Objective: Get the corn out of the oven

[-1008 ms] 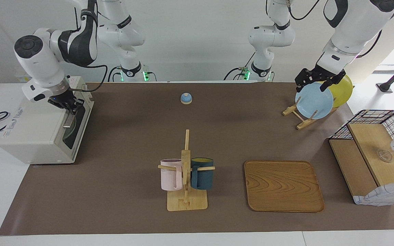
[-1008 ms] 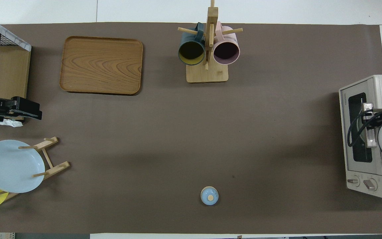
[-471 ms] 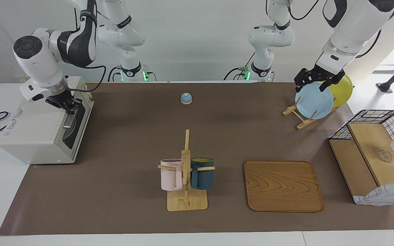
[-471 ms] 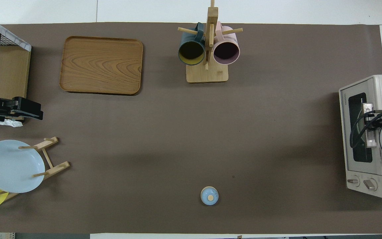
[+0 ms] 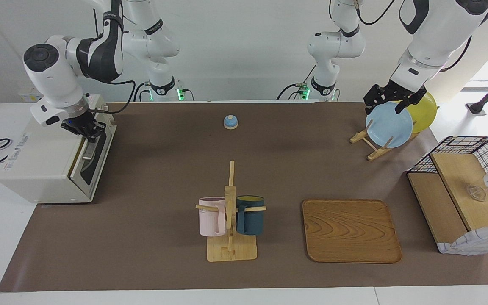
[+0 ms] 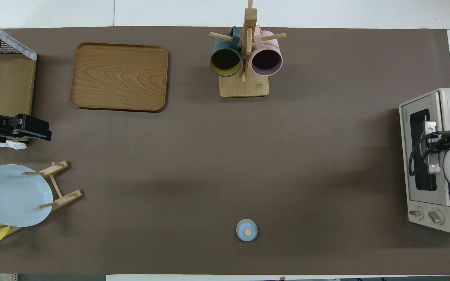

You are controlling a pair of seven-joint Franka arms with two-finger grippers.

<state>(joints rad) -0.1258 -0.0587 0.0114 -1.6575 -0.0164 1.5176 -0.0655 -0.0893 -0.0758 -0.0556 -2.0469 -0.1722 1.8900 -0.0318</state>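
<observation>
Since a second ago the right gripper (image 5: pixel 84 128), clamped shut on the oven's (image 5: pixel 45 163) bar handle (image 6: pixel 431 148), has tipped the door slightly ajar, corn still unseen inside, while the left gripper (image 5: pixel 390 101) waits fully spread over the blue plate (image 5: pixel 389 125) at two o'clock.

White right arm bent low at frame's upper left, its black two-finger right gripper (image 5: pixel 86 131) clamped tight, white left arm raised at upper right, black left gripper (image 5: pixel 390 103) spread wide

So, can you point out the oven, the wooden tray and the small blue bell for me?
oven (image 5: pixel 42 163): facing view, on its off-white top panel.
wooden tray (image 5: pixel 351 231): facing view, on the bare middle of its surface.
blue bell (image 6: pixel 246 230): overhead view, on its dome.
</observation>
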